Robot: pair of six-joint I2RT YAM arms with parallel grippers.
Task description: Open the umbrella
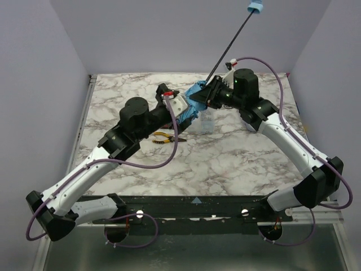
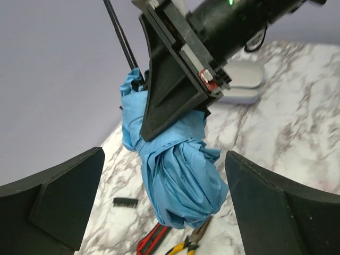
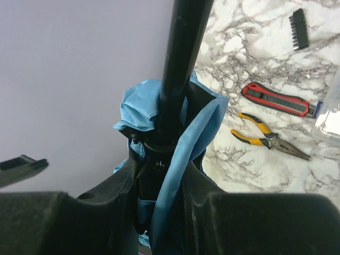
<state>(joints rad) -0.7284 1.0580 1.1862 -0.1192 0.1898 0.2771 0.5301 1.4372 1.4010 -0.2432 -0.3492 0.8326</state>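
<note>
The umbrella is held in the air over the back of the table, folded, its sky-blue canopy (image 1: 193, 100) bunched. Its thin black shaft (image 1: 232, 44) is drawn out and slants up to the right to the light-blue handle (image 1: 255, 7). My right gripper (image 1: 207, 93) is shut on the canopy's top end by the shaft base, seen close in the right wrist view (image 3: 164, 202) with the shaft (image 3: 183, 53) above. My left gripper (image 2: 164, 159) is open wide with the hanging canopy (image 2: 178, 175) between its fingers (image 2: 58, 196), not touching them.
Yellow-handled pliers (image 1: 163, 137) and a red utility knife (image 3: 276, 99) lie on the marble table under the umbrella. A black bit strip (image 3: 299, 29) lies further off. A clear plastic container (image 1: 207, 121) stands just below the grippers. Grey walls close three sides.
</note>
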